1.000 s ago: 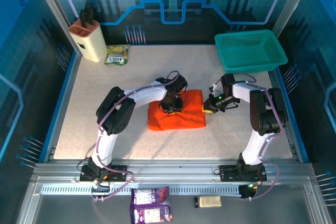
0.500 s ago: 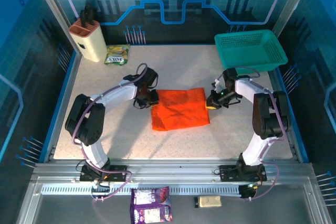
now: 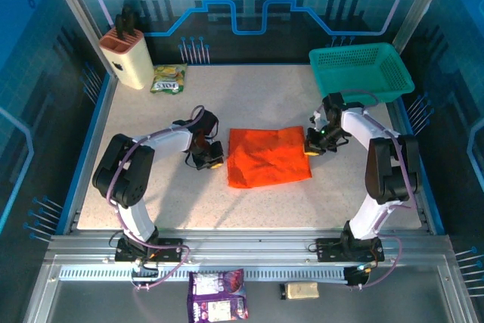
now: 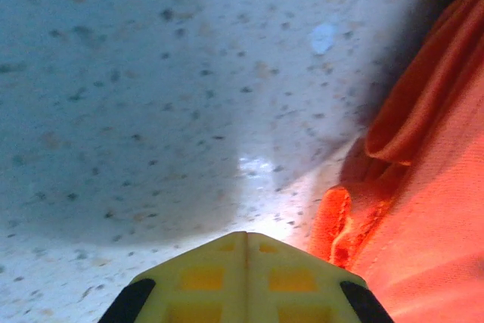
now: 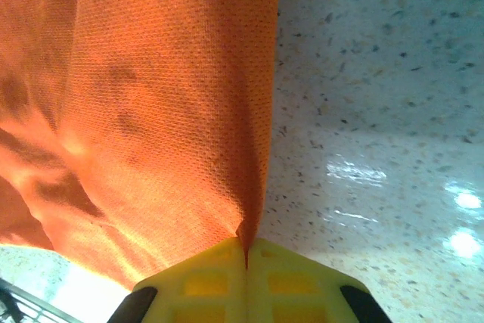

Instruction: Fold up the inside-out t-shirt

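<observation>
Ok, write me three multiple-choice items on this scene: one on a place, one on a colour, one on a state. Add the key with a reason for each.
1. Where does the teal basket stand on the table?
A. the far right corner
B. the far left corner
C. the near edge, between the arms

2. What colour is the t-shirt?
A. white
B. blue
C. orange

3. What are the right fingers doing?
A. standing open over the basket
B. shut on the t-shirt's edge
C. shut on a knife

Key:
1 A: the top view has the basket at the far right corner.
2 C: the cloth is bright orange in every view.
3 B: the right wrist view shows a fold of cloth pinched between the closed fingers.
</observation>
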`<state>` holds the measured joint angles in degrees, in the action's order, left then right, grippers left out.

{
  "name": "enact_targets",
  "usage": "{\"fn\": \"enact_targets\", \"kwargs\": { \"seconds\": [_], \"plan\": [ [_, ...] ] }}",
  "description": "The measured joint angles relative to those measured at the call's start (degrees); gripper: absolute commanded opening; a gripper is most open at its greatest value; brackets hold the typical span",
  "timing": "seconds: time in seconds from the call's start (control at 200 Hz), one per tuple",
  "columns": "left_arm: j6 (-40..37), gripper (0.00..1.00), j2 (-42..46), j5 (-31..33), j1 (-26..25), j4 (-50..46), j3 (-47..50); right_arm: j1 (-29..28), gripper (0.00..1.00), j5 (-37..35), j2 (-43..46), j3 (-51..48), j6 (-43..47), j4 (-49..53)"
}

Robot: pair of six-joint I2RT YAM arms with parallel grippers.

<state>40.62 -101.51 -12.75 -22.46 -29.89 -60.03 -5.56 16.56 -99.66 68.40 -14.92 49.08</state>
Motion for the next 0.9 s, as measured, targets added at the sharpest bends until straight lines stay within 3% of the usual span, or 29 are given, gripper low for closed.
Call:
{"fn": "enact_targets", "kwargs": {
  "seconds": [0.34, 0.67, 0.901],
  "plan": [
    [1.70, 0.03, -2.49, -4.17, -2.43, 4.44, -0.04, -5.90, 0.00, -5.68, 0.98, 5.62, -1.01, 4.46],
    [3.85, 0.02, -3.82, -6.82, -2.62, 7.56, 0.20, -18.56, 0.00, -7.19, 0.76, 14.91, -8.28, 6.75],
    [4.59, 0.01, -3.87, -7.82, -2.34, 9.07, 1.05, -26.67, 0.00, -5.44, -4.35, 18.91, -16.00, 3.30]
  ]
}}
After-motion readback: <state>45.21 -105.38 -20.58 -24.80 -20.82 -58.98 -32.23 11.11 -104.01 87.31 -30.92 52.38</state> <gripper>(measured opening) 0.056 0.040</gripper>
